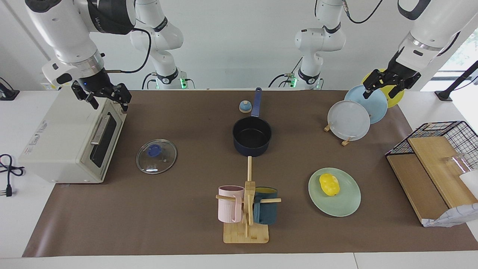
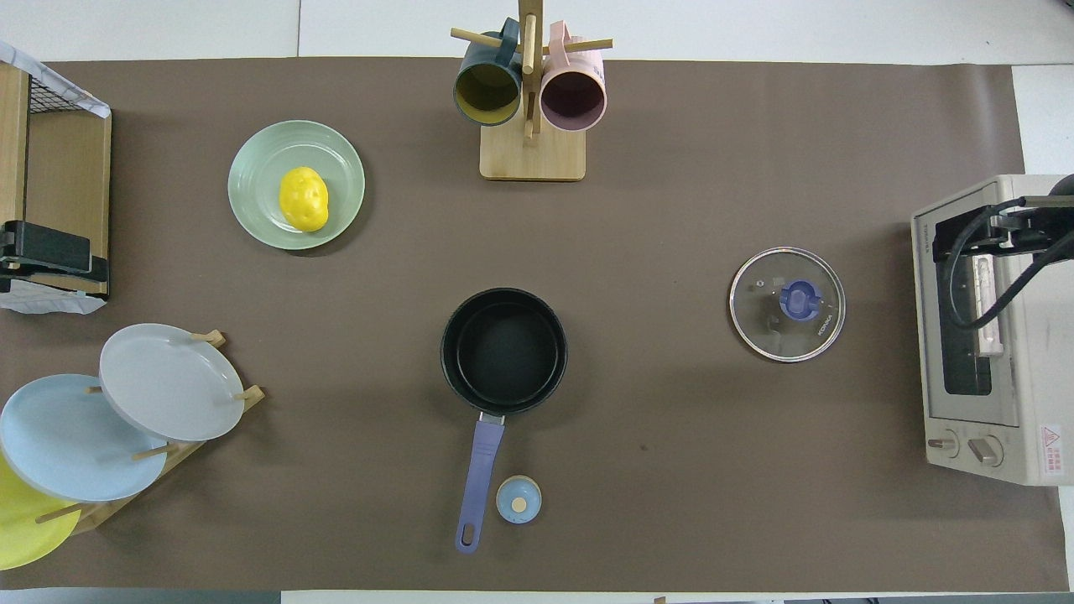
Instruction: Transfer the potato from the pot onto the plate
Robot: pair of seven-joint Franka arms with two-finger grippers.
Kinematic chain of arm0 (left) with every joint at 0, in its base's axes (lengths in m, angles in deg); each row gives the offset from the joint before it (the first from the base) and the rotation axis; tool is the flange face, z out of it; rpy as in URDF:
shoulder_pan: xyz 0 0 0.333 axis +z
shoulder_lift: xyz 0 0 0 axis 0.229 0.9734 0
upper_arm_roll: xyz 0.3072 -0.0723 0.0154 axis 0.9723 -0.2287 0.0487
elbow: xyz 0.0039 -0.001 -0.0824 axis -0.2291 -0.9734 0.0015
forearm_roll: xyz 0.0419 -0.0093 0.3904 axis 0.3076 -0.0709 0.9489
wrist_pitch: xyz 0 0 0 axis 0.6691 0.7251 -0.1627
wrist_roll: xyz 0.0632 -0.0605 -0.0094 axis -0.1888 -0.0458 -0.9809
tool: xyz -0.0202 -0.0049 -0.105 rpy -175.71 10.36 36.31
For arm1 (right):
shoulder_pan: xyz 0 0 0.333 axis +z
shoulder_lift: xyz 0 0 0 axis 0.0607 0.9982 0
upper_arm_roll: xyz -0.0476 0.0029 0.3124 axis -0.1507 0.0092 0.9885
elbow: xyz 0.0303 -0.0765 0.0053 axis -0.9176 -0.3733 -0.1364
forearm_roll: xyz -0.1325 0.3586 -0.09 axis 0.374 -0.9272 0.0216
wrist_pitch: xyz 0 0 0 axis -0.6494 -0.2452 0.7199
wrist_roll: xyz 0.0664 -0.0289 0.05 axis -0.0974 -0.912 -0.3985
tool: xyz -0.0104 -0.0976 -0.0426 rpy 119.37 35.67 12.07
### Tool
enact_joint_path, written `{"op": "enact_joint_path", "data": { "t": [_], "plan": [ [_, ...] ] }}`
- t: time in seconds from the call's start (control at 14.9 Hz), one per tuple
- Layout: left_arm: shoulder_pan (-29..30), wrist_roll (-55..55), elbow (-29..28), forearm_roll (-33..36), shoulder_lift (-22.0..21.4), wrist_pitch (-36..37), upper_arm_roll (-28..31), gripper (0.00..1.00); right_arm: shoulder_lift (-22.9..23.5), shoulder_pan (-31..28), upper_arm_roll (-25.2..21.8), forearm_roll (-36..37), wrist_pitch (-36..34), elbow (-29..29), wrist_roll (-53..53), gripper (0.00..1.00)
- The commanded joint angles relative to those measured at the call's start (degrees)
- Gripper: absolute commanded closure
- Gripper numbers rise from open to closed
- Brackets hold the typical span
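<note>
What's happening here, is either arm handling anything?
No. The potato lies on the mint-green plate, and the pot stands empty mid-table, its glass lid lying toward the right arm's end. The left tool hangs open and empty over the rack of plates. The right arm waits, its tool open over the toaster oven. The transfer looks done.
</note>
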Motion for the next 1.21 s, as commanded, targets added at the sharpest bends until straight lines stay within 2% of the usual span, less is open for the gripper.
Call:
{"op": "enact_joint_path", "data": {
  "t": [0.0, 0.13, 0.27, 0.4, 0.54, 0.74, 1.14],
  "plan": [
    [-0.6, 1.2, -7.6, 1.5, -3.7, -2.9, -0.3, 0.0, -1.2, -0.5, 0.2, -1.1, 0.9, -1.4, -0.6, 0.0],
    [-0.2, 2.2, -5.6, 5.1, -2.9, -2.8, -0.8, 0.0, -1.2, -0.5, 0.2, -1.1, 0.8, -1.4, -0.6, 0.0],
    [0.6, 2.8, 1.3, 5.6, 0.4, 0.1, -1.2, 0.0, -1.2, -0.6, 0.2, -1.2, 0.9, -1.4, -0.6, 0.0],
    [1.8, 2.9, 6.2, 5.8, 1.7, 3.8, -2.7, 0.0, -1.2, -0.5, 0.2, -1.2, 0.9, -1.4, -0.6, 0.0],
    [2.9, 4.0, 6.3, 6.5, 1.5, 5.9, -5.0, 0.0, -1.2, -0.5, 0.2, -1.1, 0.9, -1.4, -0.6, 0.0],
    [3.1, 5.7, 3.1, 6.7, 0.5, 5.4, -5.2, 0.0, -1.2, -0.6, 0.2, -1.2, 0.9, -1.4, -0.6, 0.0],
    [1.3, 0.1, 1.7, 6.4, 0.3, 4.1, -4.3, 0.0, -1.2, -0.6, 0.2, -1.1, 0.9, -1.4, -0.6, 0.0]
  ]
}}
